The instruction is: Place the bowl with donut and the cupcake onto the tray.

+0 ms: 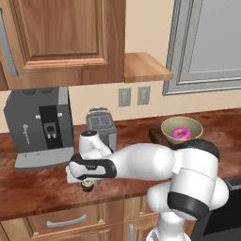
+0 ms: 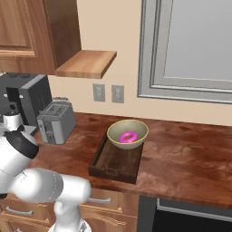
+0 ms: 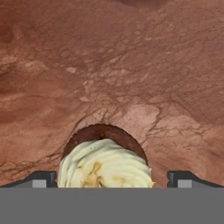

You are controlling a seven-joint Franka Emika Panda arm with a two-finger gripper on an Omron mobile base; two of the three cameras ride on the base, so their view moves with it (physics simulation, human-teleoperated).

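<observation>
With its jaws spread wide on either side of the cupcake (image 3: 105,164), the gripper (image 3: 112,179) should drop squarely before closing gently on it.

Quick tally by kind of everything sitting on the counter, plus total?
Bowl: 1
Donut: 1
Cupcake: 1
Tray: 1
Toaster: 1
Coffee machine: 1
Total: 6
</observation>
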